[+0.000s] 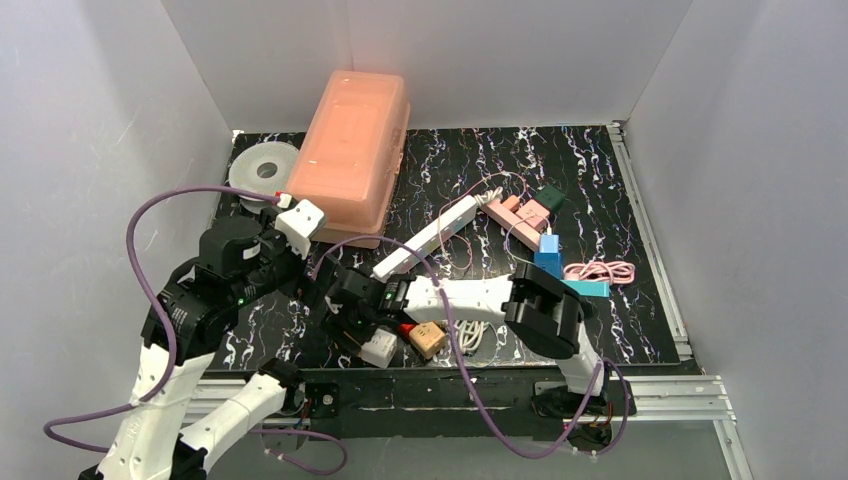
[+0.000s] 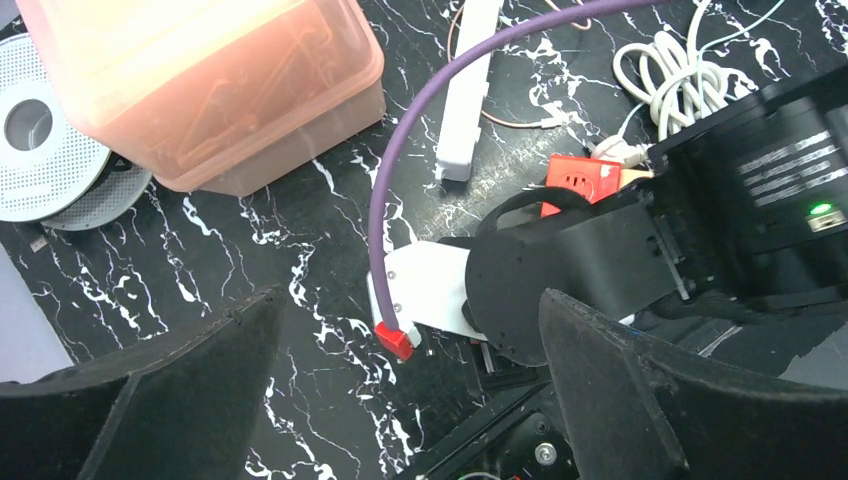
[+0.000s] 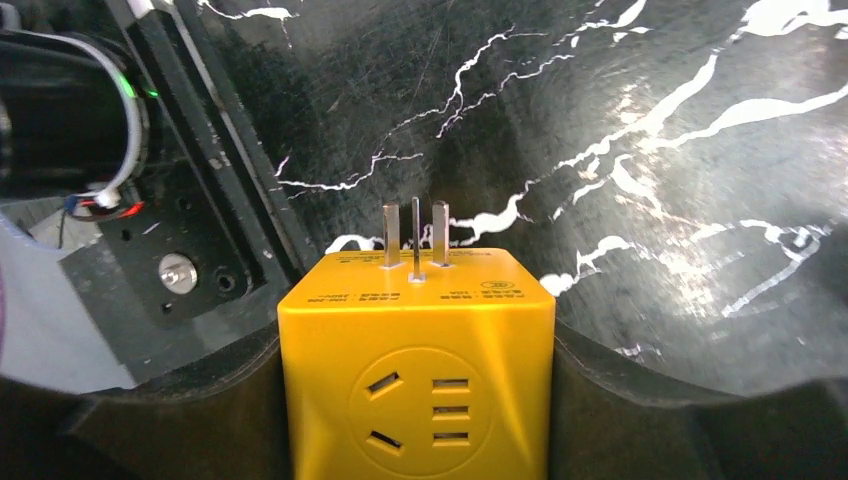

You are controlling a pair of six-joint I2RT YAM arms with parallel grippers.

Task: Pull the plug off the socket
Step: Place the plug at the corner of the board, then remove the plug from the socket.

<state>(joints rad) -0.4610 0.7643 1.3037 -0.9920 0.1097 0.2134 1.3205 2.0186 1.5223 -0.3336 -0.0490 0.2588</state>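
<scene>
A pink bin [image 1: 350, 150] sat at 11 o'clock on the marbled tabletop [image 1: 600, 170], with a white spool [image 1: 262, 170] just beside it at its 9 o'clock. A white power strip [image 1: 425, 238] lay diagonally at centre. Coloured blocks [image 1: 530, 215] clustered at 2 o'clock. The right end effector [image 1: 350, 302] hung low at 7 o'clock.

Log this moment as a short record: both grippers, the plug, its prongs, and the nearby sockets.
right gripper: closed on the yellow plug cube, one finger on each side
prongs: three, bare, not in any socket, above the black marble table
left gripper: open, nothing between its fingers, above the table
red socket cube: on the table beside a coiled white cable, partly behind the right arm
white power strip: lying mid-table, free of both grippers
orange box: far left of the table
</scene>
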